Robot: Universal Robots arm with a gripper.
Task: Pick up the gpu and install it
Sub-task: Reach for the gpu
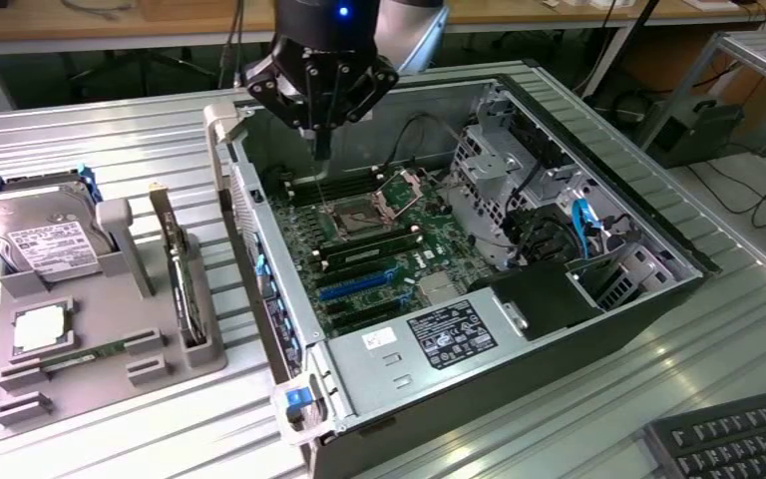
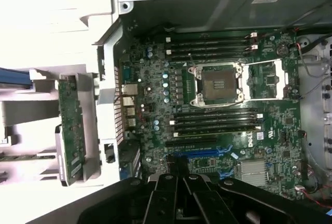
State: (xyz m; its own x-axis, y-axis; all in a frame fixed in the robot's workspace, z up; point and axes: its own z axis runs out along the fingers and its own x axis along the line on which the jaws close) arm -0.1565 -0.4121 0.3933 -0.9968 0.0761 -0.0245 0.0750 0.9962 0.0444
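Note:
The gpu point(image 1: 177, 274) stands on edge in a grey holder tray point(image 1: 157, 374) at the exterior view's left, beside the open computer case point(image 1: 649, 269). In the wrist view the gpu point(image 2: 71, 130) appears as a long green board outside the case wall. My gripper point(image 1: 319, 135) hangs above the case's far corner, over the motherboard point(image 1: 397, 254), shut with nothing between its fingers. Seen from the wrist, the gripper point(image 2: 182, 176) sits over the blue expansion slots point(image 2: 199, 156). It is well apart from the gpu.
The tray also carries a silver hard drive point(image 1: 44, 235), a processor chip point(image 1: 37, 329) and a memory stick point(image 1: 84, 354). The processor socket point(image 1: 356, 215) stands open. A power supply point(image 1: 450, 334) fills the case's near end. A keyboard point(image 1: 742, 439) lies at the exterior view's lower right.

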